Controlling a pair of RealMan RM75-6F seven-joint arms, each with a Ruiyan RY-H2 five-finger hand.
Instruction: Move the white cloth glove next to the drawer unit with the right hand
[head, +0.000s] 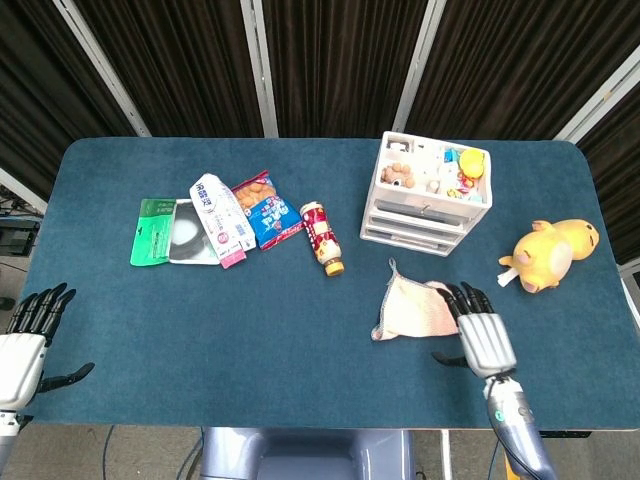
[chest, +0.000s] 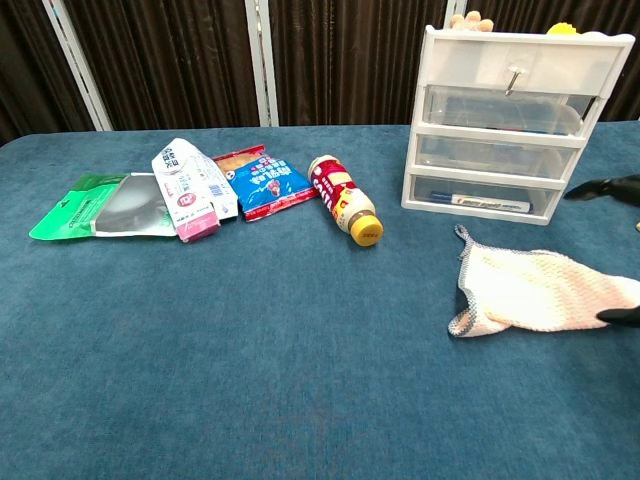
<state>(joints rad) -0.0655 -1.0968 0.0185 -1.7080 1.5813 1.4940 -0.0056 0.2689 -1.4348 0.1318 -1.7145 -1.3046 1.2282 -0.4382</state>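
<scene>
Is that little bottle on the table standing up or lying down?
Lying down. The bottle rests on its side on the blue table, its yellow cap pointing toward the near edge and its red label facing up.
</scene>
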